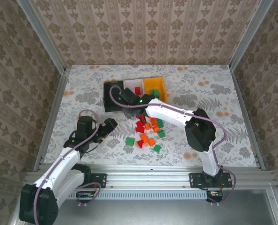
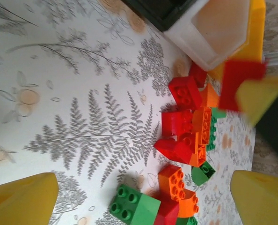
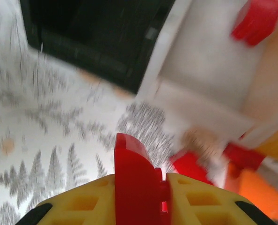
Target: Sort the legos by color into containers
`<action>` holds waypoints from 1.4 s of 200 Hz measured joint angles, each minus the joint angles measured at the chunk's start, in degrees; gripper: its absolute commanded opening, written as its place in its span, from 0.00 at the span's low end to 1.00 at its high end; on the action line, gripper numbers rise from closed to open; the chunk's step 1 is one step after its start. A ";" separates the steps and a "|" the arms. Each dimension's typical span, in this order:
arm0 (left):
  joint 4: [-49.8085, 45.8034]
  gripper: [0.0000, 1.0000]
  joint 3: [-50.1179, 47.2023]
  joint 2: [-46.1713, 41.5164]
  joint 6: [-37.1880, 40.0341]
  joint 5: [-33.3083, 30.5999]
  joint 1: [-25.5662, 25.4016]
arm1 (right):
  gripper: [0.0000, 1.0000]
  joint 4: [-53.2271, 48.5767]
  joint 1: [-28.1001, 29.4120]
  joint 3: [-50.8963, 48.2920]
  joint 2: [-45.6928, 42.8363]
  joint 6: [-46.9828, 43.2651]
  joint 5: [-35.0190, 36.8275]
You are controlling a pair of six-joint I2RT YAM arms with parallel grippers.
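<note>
Red lego (image 3: 132, 159) pinched in my right gripper (image 3: 141, 183), hidden from overhead; white bin (image 3: 202, 110) ahead's blurry. Left gripper (image 2: 141, 199) gapes wide.

The fern-printed table (image 1: 200, 86) carries three containers (image 1: 129, 82) in a row and a loose cluster of legos (image 1: 146, 137).

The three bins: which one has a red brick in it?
The white middle bin, holding a red brick; the orange-yellow bin beside it holds a green brick.

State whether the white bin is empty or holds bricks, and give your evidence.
Not empty: a red brick lies inside the white bin, seen from above and from the right wrist.
</note>
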 measured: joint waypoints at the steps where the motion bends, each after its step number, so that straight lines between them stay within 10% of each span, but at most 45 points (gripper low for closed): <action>1: 0.31 0.97 -0.02 0.24 -0.17 0.00 -0.31 | 0.28 0.13 -0.28 0.26 0.00 0.02 -0.07; 65: 5.35 0.98 0.39 7.69 -1.01 -0.83 -8.72 | 0.31 -1.25 -10.56 18.99 10.73 0.92 -1.73; 168: 5.42 0.98 0.70 7.69 -0.55 -1.53 -8.90 | 0.49 -10.27 -10.88 33.31 22.45 0.48 -2.49; 280: 6.12 0.98 -0.48 9.33 -0.55 -3.52 -9.70 | 0.51 0.79 -1.84 -17.84 -11.08 2.25 -1.81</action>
